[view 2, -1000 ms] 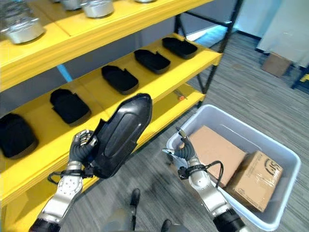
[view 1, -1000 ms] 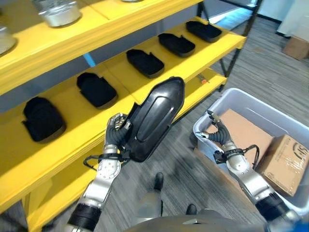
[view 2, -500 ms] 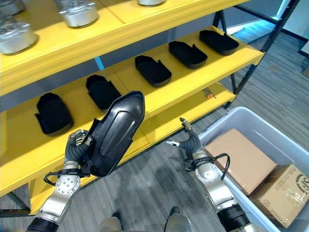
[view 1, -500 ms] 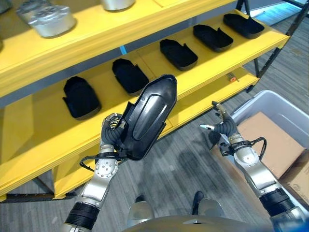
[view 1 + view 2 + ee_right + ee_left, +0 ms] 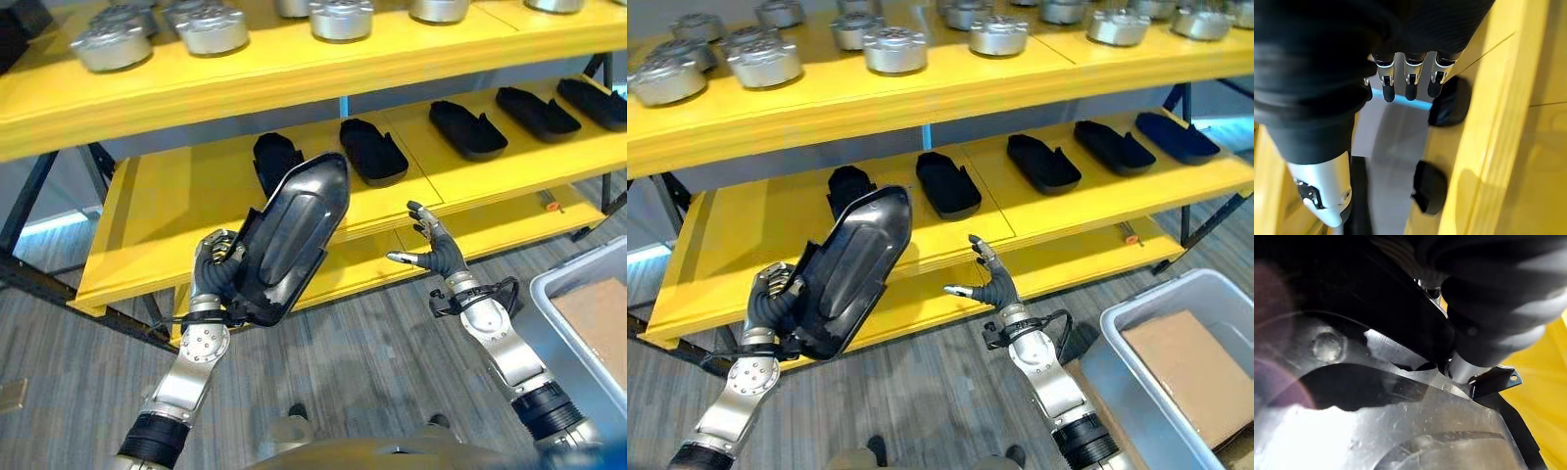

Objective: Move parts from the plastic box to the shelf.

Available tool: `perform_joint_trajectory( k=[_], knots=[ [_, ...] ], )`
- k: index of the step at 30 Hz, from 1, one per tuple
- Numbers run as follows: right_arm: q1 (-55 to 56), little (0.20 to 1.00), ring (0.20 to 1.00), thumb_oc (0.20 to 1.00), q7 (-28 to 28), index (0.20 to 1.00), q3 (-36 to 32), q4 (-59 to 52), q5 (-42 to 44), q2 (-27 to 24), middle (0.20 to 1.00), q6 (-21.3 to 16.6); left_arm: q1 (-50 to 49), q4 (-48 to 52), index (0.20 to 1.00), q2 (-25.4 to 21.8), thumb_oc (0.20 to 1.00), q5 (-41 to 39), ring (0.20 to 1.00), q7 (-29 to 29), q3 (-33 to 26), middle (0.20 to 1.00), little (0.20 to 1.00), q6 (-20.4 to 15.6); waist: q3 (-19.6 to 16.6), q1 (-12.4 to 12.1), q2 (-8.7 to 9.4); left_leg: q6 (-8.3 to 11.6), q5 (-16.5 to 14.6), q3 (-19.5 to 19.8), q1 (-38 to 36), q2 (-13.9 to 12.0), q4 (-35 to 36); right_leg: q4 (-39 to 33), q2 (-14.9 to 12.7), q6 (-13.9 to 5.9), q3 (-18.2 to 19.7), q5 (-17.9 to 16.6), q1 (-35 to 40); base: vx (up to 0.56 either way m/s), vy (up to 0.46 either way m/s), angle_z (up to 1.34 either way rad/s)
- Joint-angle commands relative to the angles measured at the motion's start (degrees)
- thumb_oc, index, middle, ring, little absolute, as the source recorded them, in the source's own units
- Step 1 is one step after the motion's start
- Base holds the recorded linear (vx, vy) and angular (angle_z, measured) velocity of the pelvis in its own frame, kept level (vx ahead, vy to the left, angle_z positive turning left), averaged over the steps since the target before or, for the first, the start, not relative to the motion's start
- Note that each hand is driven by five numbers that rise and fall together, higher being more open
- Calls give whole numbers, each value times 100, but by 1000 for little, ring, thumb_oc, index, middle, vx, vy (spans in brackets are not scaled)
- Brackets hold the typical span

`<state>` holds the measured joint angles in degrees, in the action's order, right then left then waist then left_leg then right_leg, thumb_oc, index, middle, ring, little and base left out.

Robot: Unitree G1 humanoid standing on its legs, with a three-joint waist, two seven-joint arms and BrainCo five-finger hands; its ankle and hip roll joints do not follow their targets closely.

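A large black moulded part [image 5: 289,238] is held upright and tilted in my left hand [image 5: 214,277], whose fingers are curled round its lower edge; its glossy surface [image 5: 1400,431] lies close against that hand. It hangs in front of the yellow middle shelf [image 5: 186,196]. My right hand [image 5: 432,255] hovers to the part's right with fingers spread, holding nothing, in front of the shelf's front edge. The grey plastic box [image 5: 1146,382] with a cardboard box [image 5: 1195,367] in it stands on the floor at the lower right.
Several black parts [image 5: 1043,162] lie in a row on the middle shelf. Silver metal castings [image 5: 892,47] line the top shelf. A lower yellow shelf [image 5: 1068,264] runs beneath. A small orange-tipped tool [image 5: 1129,236] lies on it. Grey floor lies before the shelf.
The camera has swung left toward the shelf, so the box has slid to the lower right corner. The left hand still holds the black part; the right hand has risen nearer the shelf.
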<state>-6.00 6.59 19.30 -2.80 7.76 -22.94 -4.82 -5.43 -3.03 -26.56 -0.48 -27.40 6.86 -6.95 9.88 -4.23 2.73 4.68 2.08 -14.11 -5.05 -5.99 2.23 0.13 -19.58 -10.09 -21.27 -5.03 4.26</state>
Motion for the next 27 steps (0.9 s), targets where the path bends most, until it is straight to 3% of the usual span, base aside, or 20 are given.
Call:
perform_joint_trajectory(
  k=[1,4,6,8,9,10,11,13,14,15,19,23,27],
  knots=[
    [-137,1000,1000,1000,0,1000,52,-567,121,-221,1000,-371,477,711,200,-81,200,261,200,93,-246,200,200,-343,31,-61,-210,-166,-269,81,-267,-91,214,232,-9,-232,-314,-62,282,-187,283,19],
    [-242,1000,1000,1000,-60,1000,190,-525,40,-144,1000,-300,596,643,200,-126,200,218,200,170,-239,200,200,-345,24,-255,-150,-252,-424,-19,-246,52,249,411,-134,-379,-594,-305,239,-65,172,9],
    [-366,1000,1000,1000,-129,1000,341,-384,-118,-77,1000,-258,551,679,200,-143,200,321,200,184,-336,200,200,-396,63,-435,-147,-287,-467,-280,-297,63,272,581,-232,-418,-1039,-523,157,-30,144,-15],
    [-425,1000,1000,1000,-186,1000,384,-307,-50,-93,1000,-283,584,696,200,-182,200,249,200,166,-364,200,200,-332,87,-395,-153,-346,-505,-253,-291,106,272,660,99,-352,-907,-149,86,33,82,-50],
    [-400,1000,1000,1000,-183,1000,398,-387,-60,-176,1000,-251,630,696,200,-203,200,155,200,134,-340,200,200,-258,90,-291,-146,-363,-496,-104,-242,154,253,526,564,-207,-607,266,54,54,20,-35],
    [-356,1000,1000,1000,-153,1000,384,-439,-115,-216,1000,-244,659,721,200,-200,200,136,200,106,-299,200,200,-216,112,-208,-120,-421,-388,-18,-153,223,244,399,773,-81,-397,319,0,76,-7,-4],
    [-316,1000,1000,1000,-118,1000,364,-478,-137,-250,1000,-236,670,748,200,-189,200,108,200,115,-263,200,200,-192,108,-126,-106,-439,-381,157,-111,278,240,281,929,-30,-90,363,-32,64,-28,43],
    [-227,1000,1000,1000,55,1000,357,-635,-95,-334,1000,-144,717,727,200,-138,200,69,200,136,-93,200,200,-247,129,141,-70,-513,-379,756,-29,443,244,39,1262,70,1056,321,-204,146,-59,85],
    [-193,1000,1000,1000,74,1000,327,-672,-116,-344,1000,-142,721,700,200,-101,200,78,200,143,-35,200,200,-297,124,227,-55,-531,-362,940,2,491,268,-4,1366,102,1414,283,-261,131,-72,148],
    [-168,1000,1000,1000,38,1000,302,-689,-161,-351,1000,-161,710,688,200,-68,200,85,200,129,-9,200,200,-321,125,267,-48,-533,-368,1021,5,512,275,-25,1410,117,1533,276,-264,152,-172,199],
    [-62,1000,1000,1000,-356,1000,157,-774,-348,-481,1000,-479,564,819,200,103,200,43,200,-106,-36,200,200,-395,87,257,34,-468,-381,1093,-11,475,277,-220,1402,135,1509,221,-159,83,-175,61],
    [-211,1000,1000,1000,-356,1000,292,-787,-442,-567,1000,-490,580,852,200,139,200,-72,200,-288,-59,200,200,-239,50,209,36,-406,-387,998,-87,419,222,-60,1461,243,1317,429,-41,105,-181,-3],
    [-319,1000,1000,1000,-396,1000,355,-775,-429,-645,1000,-406,588,781,200,179,200,-228,200,-359,-146,200,200,-160,78,201,37,-375,-558,816,34,436,-333,166,1466,385,1130,596,-4,66,-143,8]
  ],
)
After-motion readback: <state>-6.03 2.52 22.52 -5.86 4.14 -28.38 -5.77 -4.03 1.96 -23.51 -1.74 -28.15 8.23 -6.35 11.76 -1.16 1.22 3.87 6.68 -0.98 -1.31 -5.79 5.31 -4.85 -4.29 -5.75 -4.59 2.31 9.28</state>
